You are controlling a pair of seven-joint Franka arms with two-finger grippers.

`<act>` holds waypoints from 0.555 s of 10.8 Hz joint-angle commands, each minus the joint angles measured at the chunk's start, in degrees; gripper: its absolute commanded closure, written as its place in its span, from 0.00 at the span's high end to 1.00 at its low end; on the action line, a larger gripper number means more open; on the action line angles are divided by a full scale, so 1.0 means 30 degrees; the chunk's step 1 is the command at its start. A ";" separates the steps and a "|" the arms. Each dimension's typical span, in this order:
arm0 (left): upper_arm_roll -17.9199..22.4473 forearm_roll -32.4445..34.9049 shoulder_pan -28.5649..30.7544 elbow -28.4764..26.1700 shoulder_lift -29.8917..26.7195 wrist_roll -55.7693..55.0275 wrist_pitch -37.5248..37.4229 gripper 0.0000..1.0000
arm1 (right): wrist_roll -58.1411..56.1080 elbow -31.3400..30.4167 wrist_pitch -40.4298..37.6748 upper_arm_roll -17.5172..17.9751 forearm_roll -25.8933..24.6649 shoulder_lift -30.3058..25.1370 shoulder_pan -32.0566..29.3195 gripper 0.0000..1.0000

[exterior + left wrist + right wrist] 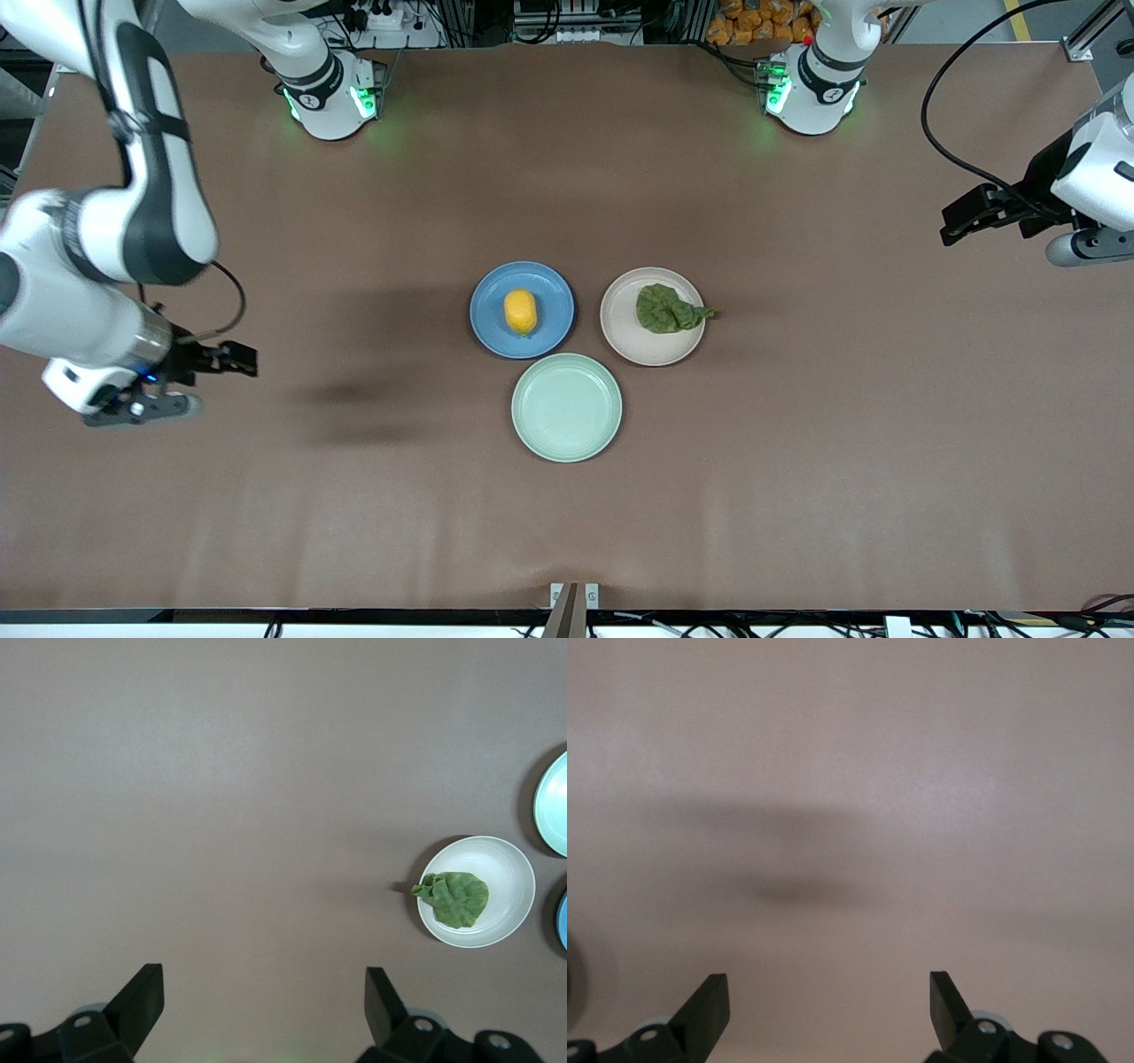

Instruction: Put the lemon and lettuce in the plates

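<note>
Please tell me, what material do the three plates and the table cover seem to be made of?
The blue plate, the beige-pink plate and the mint-green plate look like matte plastic or glazed ceramic: smooth, evenly coloured, soft sheen on the rims. I cannot tell which. The table cover looks like brown matte fabric or paper, with faint creases.

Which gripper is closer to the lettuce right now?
Left. The left gripper hangs open toward its own table end from the lettuce; the right gripper is open, farther off.
</note>
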 commanded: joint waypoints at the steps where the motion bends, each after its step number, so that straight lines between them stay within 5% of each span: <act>1: 0.0155 -0.0481 -0.0063 -0.0399 -0.0540 0.0497 -0.0230 1.00 | -0.0030 -0.1161 -0.1405 0.0208 -0.0204 -0.2783 -0.0572 1.00; 6: 0.0155 -0.0481 -0.0005 -0.0370 -0.0570 0.0497 -0.0406 1.00 | 0.1460 -0.0171 -0.5623 0.0208 -0.1347 -0.5368 -0.0575 1.00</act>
